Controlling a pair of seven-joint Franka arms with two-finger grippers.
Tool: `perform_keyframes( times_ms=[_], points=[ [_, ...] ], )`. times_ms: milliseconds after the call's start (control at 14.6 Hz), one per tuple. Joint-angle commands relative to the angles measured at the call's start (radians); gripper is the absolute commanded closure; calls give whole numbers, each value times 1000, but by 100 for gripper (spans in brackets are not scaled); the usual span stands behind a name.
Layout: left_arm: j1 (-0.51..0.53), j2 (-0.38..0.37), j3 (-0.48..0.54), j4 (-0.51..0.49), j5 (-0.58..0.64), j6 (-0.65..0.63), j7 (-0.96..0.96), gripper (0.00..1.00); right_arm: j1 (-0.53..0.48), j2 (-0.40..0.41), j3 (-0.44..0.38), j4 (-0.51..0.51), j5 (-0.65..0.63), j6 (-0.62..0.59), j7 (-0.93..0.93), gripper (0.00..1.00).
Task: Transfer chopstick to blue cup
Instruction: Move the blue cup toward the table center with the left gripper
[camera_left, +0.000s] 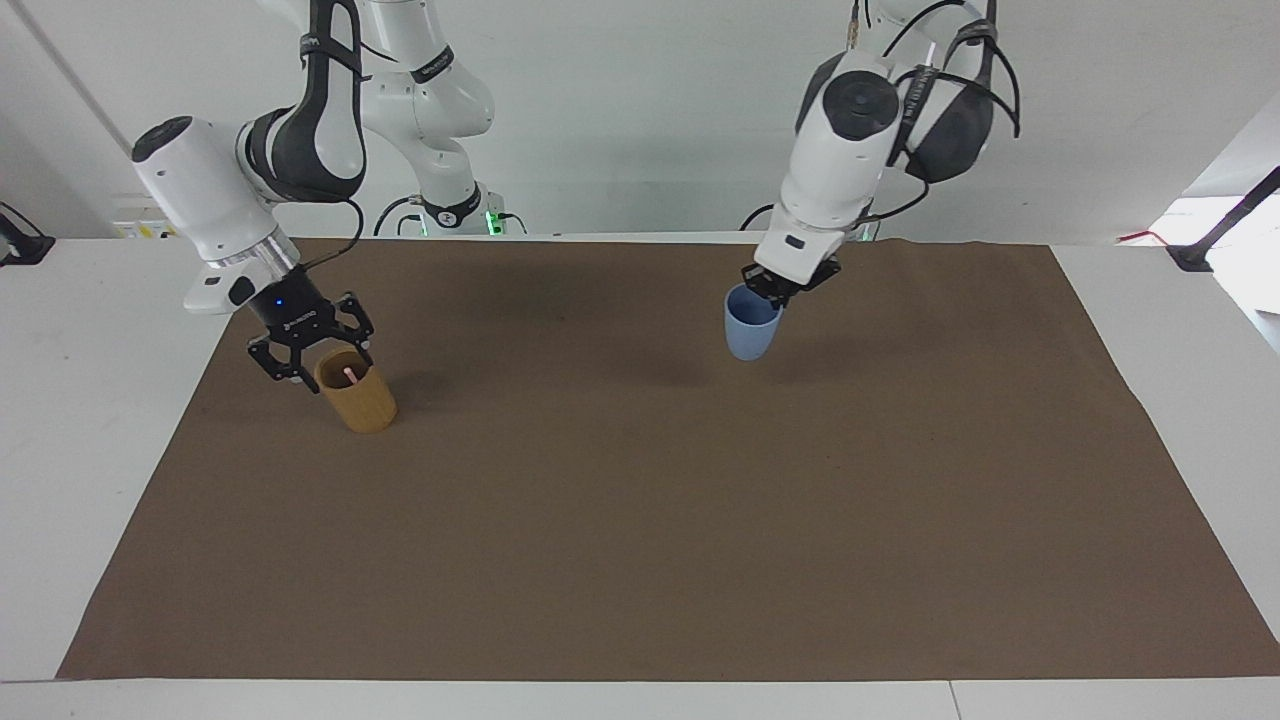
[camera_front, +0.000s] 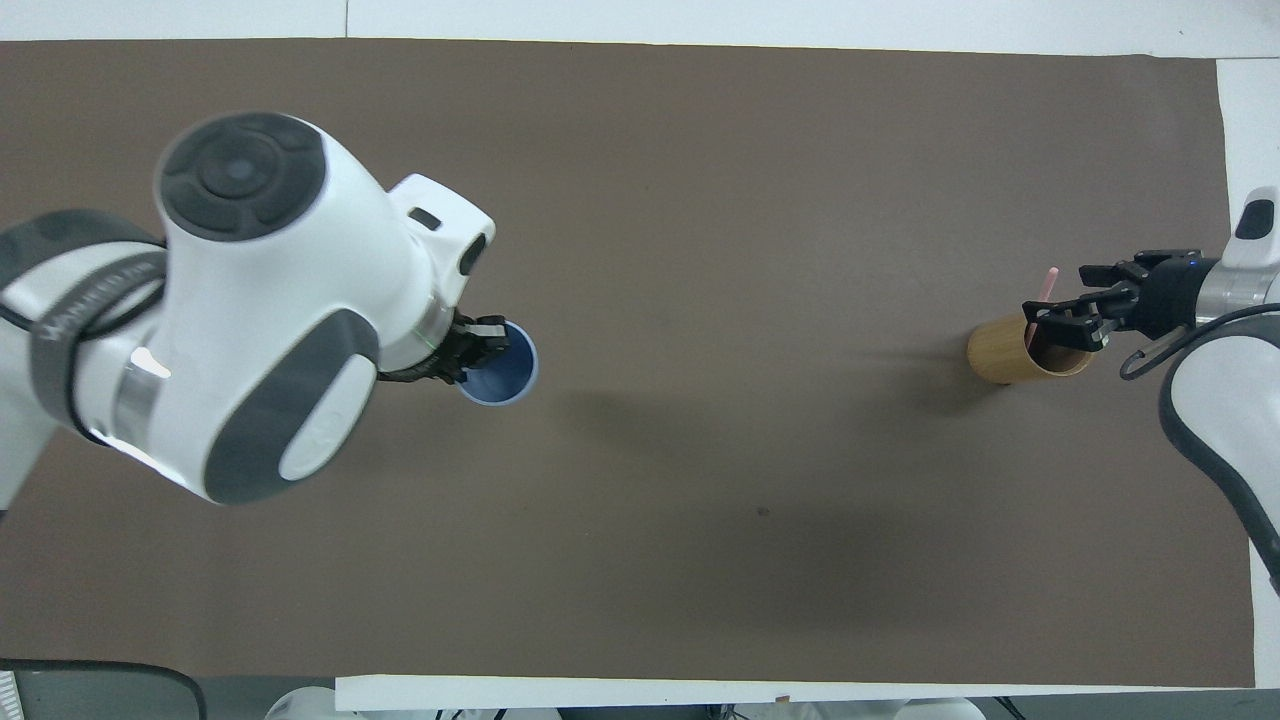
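While the left gripper (camera_left: 775, 287) pinches the rim of the one blue cup (camera_left: 750, 327), holding it upright in the air over the brown mat (camera_left: 640, 520), the right gripper (camera_left: 312, 352), fingers spread, hangs at the single tan cup (camera_left: 357, 392), where one pink chopstick (camera_front: 1044, 291) stands inside.

Both arms are glossy white, built of rounded segments with dark grey to black caps and bands at the joints. Black cables loop along the upper links, strapped on by black bands with small white lettering. Each base carries a black ring and a green light. The right gripper (camera_left: 312, 356) is black, with linked fingers, a small blue light and white lettering, below a silver ring. The left gripper (camera_left: 778, 288) is also black.
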Motion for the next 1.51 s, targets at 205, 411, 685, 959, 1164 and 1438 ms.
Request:
perform_keyframes(
  times_ms=[205,411,685,959,1164,1438],
  points=[
    [-190,110,22,-82,2,255,-233,100,1,-18,6,-33,28,37,-18,43],
    [-192,121,20,-85,-3,280,-236,100,15,-17,6,-33,28,48,-12,47],
    [-192,112,17,-165,-18,369,-234,98,30,-15,8,-32,28,54,13,56],
    [-215,123,19,-165,-34,386,-236,83,25,-15,8,-32,28,51,8,68],
    [-209,123,19,-168,-37,385,-228,0,24,-15,8,-30,28,48,11,86],
    [-197,115,19,-153,-75,369,-234,0,16,-17,6,5,27,31,8,91]
  ],
)
